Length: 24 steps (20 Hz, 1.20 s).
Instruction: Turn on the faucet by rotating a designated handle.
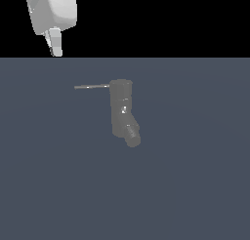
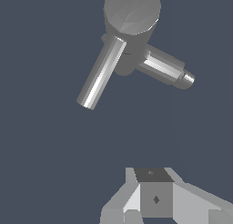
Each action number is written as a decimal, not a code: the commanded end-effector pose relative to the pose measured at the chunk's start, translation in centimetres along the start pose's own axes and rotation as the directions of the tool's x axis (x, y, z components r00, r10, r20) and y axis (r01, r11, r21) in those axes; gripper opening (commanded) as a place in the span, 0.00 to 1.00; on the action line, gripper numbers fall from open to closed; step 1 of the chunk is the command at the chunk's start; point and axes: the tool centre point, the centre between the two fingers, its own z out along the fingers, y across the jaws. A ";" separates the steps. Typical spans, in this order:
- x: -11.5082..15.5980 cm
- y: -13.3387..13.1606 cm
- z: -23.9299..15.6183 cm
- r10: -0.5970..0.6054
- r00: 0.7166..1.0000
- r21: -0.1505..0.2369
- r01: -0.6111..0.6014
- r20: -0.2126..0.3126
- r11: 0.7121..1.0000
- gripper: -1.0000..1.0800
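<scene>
The faucet (image 1: 122, 110) is a dark grey upright cylinder on the grey floor, with a stubby angled spout (image 1: 132, 135) at its lower end. Its handle (image 1: 92, 87), a thin light-grey rod, sticks out from the top toward the exterior view's left. My white gripper (image 1: 56, 45) hangs well above and to the left of the handle's free end, touching nothing. The wrist view looks down on the faucet cap (image 2: 132, 11), the handle (image 2: 100, 73) and the spout (image 2: 166, 68). There the gripper (image 2: 154, 193) has its fingers together, shut on nothing.
A flat blue-grey floor (image 1: 195, 185) surrounds the faucet, and black background lies above its far edge. Nothing else stands on it.
</scene>
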 end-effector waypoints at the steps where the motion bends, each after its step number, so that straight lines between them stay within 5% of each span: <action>1: 0.6 -1.2 1.0 0.046 0.999 0.001 -0.046 0.001 0.999 0.00; 10: 3.2 -5.0 4.5 0.208 0.978 0.000 -0.208 0.000 0.978 0.00; 24: 7.9 -9.4 9.2 0.423 0.906 -0.003 -0.423 -0.004 0.906 0.00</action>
